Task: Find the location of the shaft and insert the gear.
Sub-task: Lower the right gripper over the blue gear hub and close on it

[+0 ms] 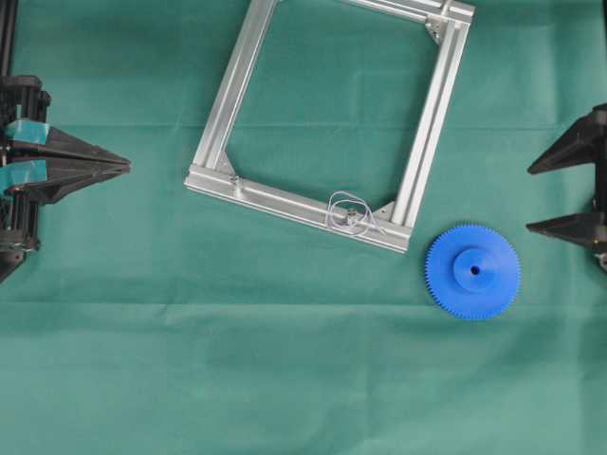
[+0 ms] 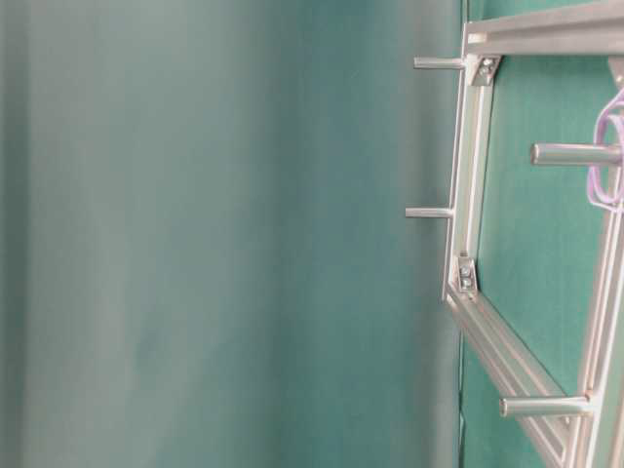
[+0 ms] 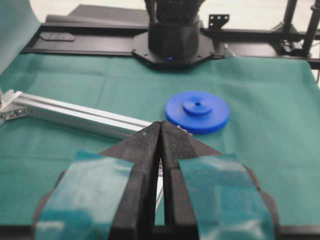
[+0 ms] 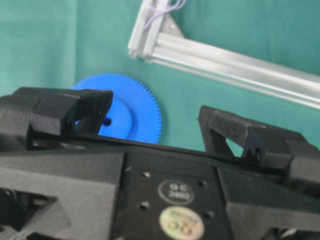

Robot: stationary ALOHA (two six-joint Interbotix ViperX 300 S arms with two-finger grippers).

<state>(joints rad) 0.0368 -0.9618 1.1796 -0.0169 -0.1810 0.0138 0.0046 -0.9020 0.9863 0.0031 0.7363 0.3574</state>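
Gear lies flat on the green cloth, hub up, near the right edge of the table and just off the frame's lower-right corner, not touching it. Shaft stands on the frame's lower rail near that corner, ringed by thin wire. Left gripper sits at the left edge, jaws pressed together and empty; right gripper at the right edge, jaws spread wide, empty, above and right of the gear.
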